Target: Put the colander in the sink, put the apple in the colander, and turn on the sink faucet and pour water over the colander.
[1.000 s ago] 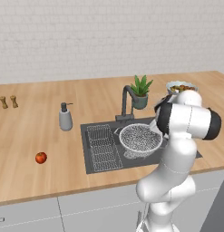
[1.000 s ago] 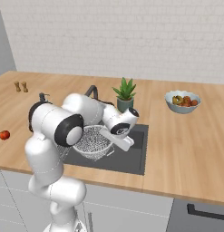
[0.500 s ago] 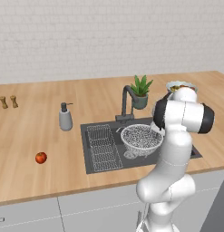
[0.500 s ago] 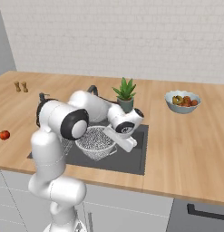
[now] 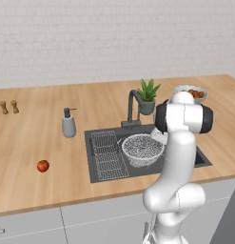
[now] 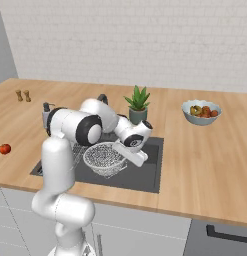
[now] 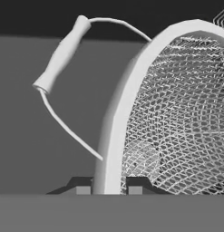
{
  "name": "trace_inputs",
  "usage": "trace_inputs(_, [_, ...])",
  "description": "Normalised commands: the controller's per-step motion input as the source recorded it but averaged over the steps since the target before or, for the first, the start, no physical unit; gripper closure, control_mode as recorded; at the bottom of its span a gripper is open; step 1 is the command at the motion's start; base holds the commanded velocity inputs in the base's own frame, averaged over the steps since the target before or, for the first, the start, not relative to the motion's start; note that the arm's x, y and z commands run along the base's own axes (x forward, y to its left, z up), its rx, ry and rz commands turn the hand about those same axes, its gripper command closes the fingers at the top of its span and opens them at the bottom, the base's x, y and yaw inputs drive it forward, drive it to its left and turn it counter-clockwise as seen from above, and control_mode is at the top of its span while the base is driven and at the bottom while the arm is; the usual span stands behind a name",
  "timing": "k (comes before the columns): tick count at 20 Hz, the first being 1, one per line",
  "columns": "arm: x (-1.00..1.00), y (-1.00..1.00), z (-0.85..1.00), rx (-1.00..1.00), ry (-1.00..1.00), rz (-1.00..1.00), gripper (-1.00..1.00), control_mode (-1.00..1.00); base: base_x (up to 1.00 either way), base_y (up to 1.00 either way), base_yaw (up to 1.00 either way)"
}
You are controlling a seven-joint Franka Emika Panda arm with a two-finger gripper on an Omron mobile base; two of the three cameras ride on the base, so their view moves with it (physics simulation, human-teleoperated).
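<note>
Colander (image 7: pixel 177 113): fine woven wire mesh, silvery white, with a smooth matt rim; wire loop handle with a smooth pale grip. Sink (image 5: pixel 185 164): dark grey, matt, smooth walls. Wire rack (image 5: pixel 108 153) inside: thin metal grid. Faucet (image 5: pixel 132 107): dark grey, dull finish. Counter (image 5: pixel 38 138): light wood with visible grain, satin. Apple (image 5: pixel 42 165): red, slightly glossy. Back wall (image 5: pixel 90 38): white brick, matt, rough.

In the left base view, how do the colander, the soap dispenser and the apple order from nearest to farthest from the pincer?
1. The colander, over the sink, its rim clamped in the pincer.
2. The soap dispenser, on the counter left of the sink.
3. The apple, farthest left, near the counter's front.
</note>
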Motion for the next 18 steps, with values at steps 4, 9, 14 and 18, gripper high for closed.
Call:
trace_inputs(4, [0.11, 0.00, -0.53, 0.00, -0.16, 0.15, 1.00, -1.00, 0.00, 0.00, 0.00])
trace_inputs(9, [0.09, 0.00, -0.52, 0.00, -0.15, 0.14, 1.00, -1.00, 0.00, 0.00, 0.00])
trace_inputs(14, [0.02, -0.04, -0.35, 0.00, -0.06, 0.17, 1.00, -1.00, 0.00, 0.00, 0.00])
trace_inputs(18, [-0.14, 0.00, -0.11, 0.00, -0.03, 0.18, -1.00, -1.00, 0.00, 0.00, 0.00])
